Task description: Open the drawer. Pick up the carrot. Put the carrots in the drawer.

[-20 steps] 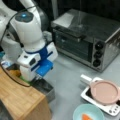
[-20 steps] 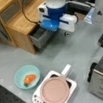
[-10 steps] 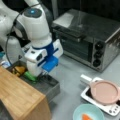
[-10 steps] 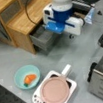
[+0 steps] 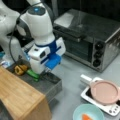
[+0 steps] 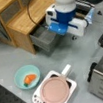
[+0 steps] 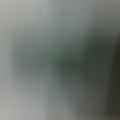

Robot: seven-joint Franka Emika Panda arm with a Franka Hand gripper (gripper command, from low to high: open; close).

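Over the drawer: the gripper (image 5: pixel 47 71) hangs at the front end of the open drawer (image 5: pixel 47 86), its white and blue body low over the grey tray; in a front view the same gripper (image 6: pixel 63 30) sits above and just beside the drawer (image 6: pixel 43 38).
Gripper state: I cannot tell how wide the jaws stand, since the arm's own body hides them in both front views.
Drawer: pulled out of the bamboo-topped cabinet (image 5: pixel 17 93), tray showing, thick grey front toward the table; in a front view the cabinet (image 6: pixel 24 19) stands at the upper left.
Inside the drawer: a yellow pepper (image 5: pixel 20 69) and a green vegetable (image 5: pixel 33 74) lie toward the back, side by side, near the gripper.
Carrot: the carrot (image 6: pixel 29 78) lies in the light blue bowl (image 6: pixel 19 74), well apart from the drawer and the gripper; in a front view the carrot (image 5: pixel 86 117) shows at the bottom edge, in the bowl (image 5: pixel 80 111).
Other things: a pink pan (image 6: pixel 55 90) rests on a white cooker (image 6: pixel 38 100) just beside the bowl; a silver toaster oven (image 5: pixel 100 37) stands on a front view's right.
Wrist view: only a grey blur, nothing to make out.
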